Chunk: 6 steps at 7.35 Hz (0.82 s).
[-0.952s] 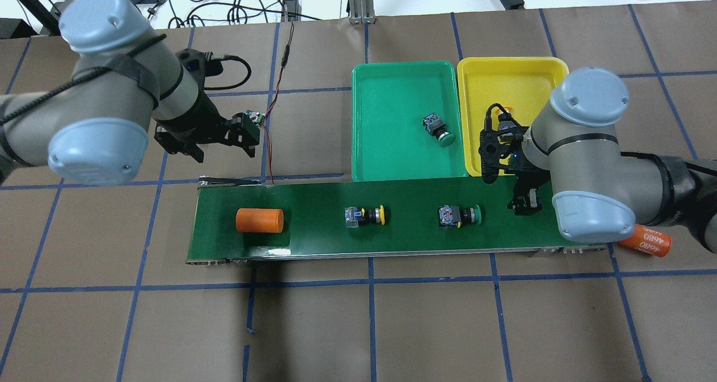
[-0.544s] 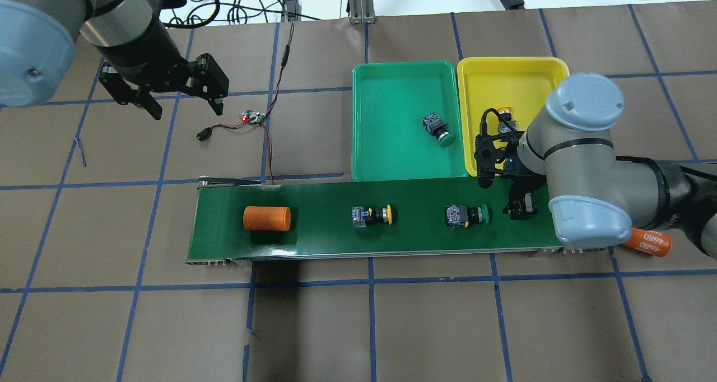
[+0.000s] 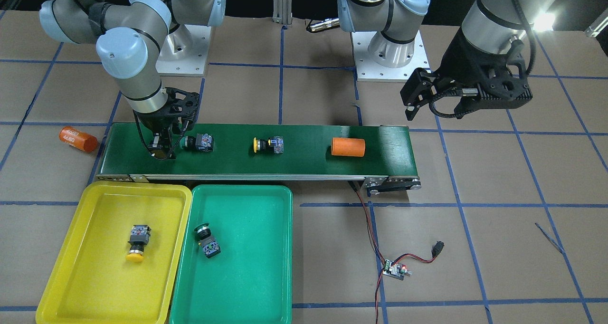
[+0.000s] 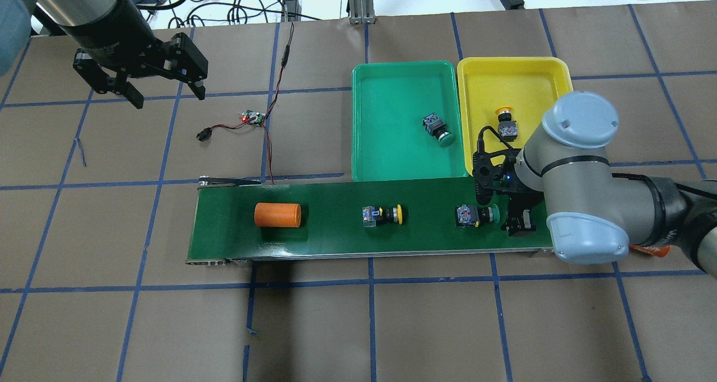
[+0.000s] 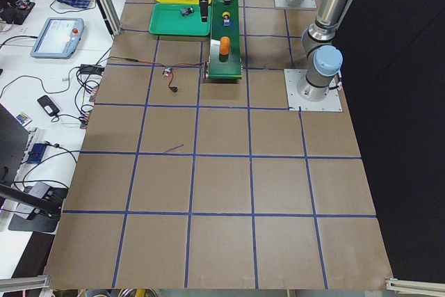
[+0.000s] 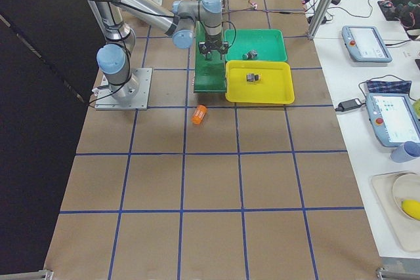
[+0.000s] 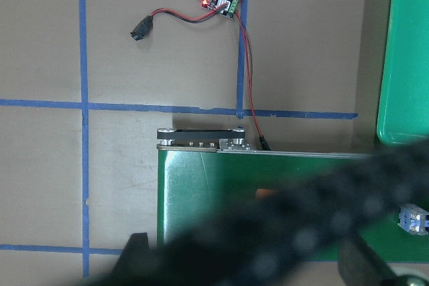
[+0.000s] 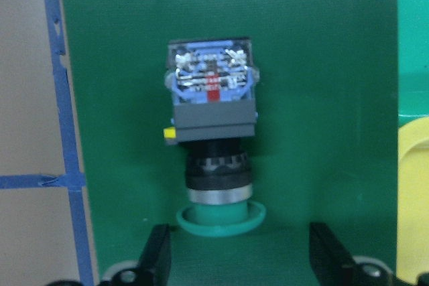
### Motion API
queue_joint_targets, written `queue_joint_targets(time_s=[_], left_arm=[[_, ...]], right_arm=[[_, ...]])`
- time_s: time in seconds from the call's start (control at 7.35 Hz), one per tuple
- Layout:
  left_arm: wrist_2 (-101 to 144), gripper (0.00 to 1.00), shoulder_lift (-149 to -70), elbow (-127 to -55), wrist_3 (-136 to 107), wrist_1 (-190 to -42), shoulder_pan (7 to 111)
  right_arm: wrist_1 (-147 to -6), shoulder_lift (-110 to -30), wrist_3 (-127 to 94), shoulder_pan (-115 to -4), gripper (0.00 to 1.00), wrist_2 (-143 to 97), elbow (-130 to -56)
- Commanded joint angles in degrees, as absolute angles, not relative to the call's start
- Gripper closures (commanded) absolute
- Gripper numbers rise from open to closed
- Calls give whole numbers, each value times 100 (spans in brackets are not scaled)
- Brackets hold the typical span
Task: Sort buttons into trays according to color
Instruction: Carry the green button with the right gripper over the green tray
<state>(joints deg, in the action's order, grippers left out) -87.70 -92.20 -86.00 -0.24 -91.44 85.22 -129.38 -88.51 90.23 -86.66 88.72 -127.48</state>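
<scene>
A green button (image 4: 475, 215) lies on the conveyor belt (image 4: 336, 203), cap to the right. My right gripper (image 4: 499, 213) is open and low over the belt. In the right wrist view its fingers (image 8: 157, 259) stand to both sides just past the green cap (image 8: 221, 219), clear of it. A yellow button (image 4: 383, 215) lies mid-belt. The green tray (image 4: 392, 79) holds a green button (image 4: 438, 129). The yellow tray (image 4: 526, 74) holds a yellow button (image 4: 506, 121). My left gripper (image 4: 165, 93) is open and empty, high at the back left.
An orange cylinder (image 4: 278, 215) lies on the belt's left part. Another orange cylinder (image 3: 77, 139) lies on the table beyond the belt's right end. A small controller board (image 4: 252, 117) with red wires sits behind the belt's left end.
My left arm rose and drew back to the far left. My right gripper sank slightly over the belt by the green button. The belt's items shifted right.
</scene>
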Motion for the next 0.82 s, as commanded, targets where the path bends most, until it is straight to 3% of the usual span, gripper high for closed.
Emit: queue_joint_targets(time_s=[0.0, 0.27, 0.54, 0.68], left_arm=[[-8728, 0, -9184, -8648, -18, -9184, 8481], [-8728, 0, -9167, -8657, -18, -9176, 8473], [-8710, 0, -9193, -8649, -18, -9114, 8464], [-8701, 0, -9176, -8640, -18, -9114, 8464]], right_arm=[[-12920, -8877, 8982, -8675, 23, 8850, -12832], [-12955, -8877, 9017, -8675, 25, 8833, -12850], [-12938, -8851, 9017, -8675, 59, 8641, -12841], [-12911, -8859, 9035, -8666, 67, 8631, -12841]])
